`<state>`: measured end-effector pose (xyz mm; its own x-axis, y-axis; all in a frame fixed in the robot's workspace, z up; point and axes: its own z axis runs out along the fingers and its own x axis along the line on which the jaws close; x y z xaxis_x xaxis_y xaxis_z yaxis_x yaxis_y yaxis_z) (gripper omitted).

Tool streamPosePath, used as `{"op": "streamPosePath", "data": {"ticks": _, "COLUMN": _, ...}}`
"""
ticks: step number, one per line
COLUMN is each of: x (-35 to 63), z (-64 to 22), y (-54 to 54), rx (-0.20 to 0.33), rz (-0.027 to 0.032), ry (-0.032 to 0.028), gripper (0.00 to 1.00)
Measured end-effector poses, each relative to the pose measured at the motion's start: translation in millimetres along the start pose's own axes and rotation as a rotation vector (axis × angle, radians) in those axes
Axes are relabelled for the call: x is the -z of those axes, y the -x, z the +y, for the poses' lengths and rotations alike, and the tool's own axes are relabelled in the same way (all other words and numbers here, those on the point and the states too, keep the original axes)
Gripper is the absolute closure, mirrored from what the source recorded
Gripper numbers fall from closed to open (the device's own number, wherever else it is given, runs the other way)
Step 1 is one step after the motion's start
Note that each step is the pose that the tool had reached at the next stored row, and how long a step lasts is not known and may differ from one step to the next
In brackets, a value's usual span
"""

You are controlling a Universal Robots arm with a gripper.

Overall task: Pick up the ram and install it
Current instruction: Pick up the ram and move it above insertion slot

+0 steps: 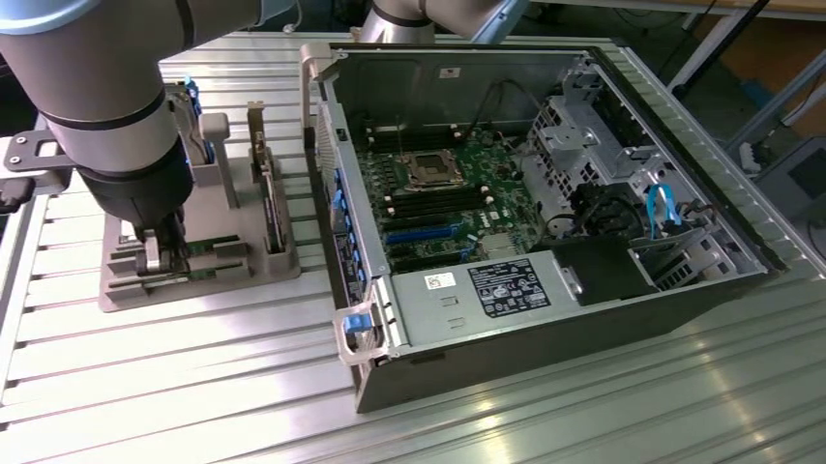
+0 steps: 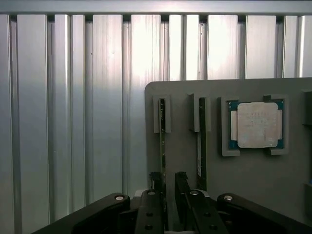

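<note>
The ram [image 2: 162, 141] stood on edge in a narrow slot of the grey holder [image 2: 180, 136] in the wrist view. The gripper [image 2: 168, 181] was low over one end of it, and its fingers [image 2: 156, 183] were only part open, one on each flat side of the stick, with a gap showing and nothing clamped. The stick seemed to lie closer to one finger than to the other. The grasp would likely have gone best with the fingers centred first, so that closing did not push the board sideways against its slot, and with the pads on the flat faces rather than on the chips' edges. A second stick [image 2: 201, 136] stood in the neighbouring slot, just beside the outer finger, and I judged it the thing most easily knocked. The same holder kept the square processor chip [image 2: 256, 125] in a shallow recess, well apart from both sticks. In the exterior view the gripper [image 1: 162, 259] hung over the holder's [image 1: 193, 290] near end on the slatted table [image 1: 193, 387], and a larger card [image 1: 265, 198] stood upright in the holder's other side. Beside it lay the open computer case [image 1: 671, 309], which held the motherboard [image 1: 446, 198] with its processor socket [image 1: 427, 169], dark memory slots [image 1: 410, 206] that appeared empty, and a labelled power supply [image 1: 504, 285].
</note>
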<state>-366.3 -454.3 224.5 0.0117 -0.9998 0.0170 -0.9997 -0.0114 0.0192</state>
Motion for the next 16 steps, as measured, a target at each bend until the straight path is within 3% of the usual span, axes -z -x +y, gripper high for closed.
{"op": "streamPosePath", "data": {"ticks": 6, "x": -0.4, "z": 0.0, "y": -3.1, "rx": 0.000, "rz": -0.0004, "ry": -0.0003, "gripper": 0.75}}
{"op": "streamPosePath", "data": {"ticks": 10, "x": -8.6, "z": -0.1, "y": -2.9, "rx": 0.000, "rz": -0.0003, "ry": -0.0002, "gripper": 0.75}}
{"op": "streamPosePath", "data": {"ticks": 16, "x": -10.6, "z": -0.2, "y": -2.9, "rx": 0.000, "rz": -0.0002, "ry": -0.0001, "gripper": 0.75}}
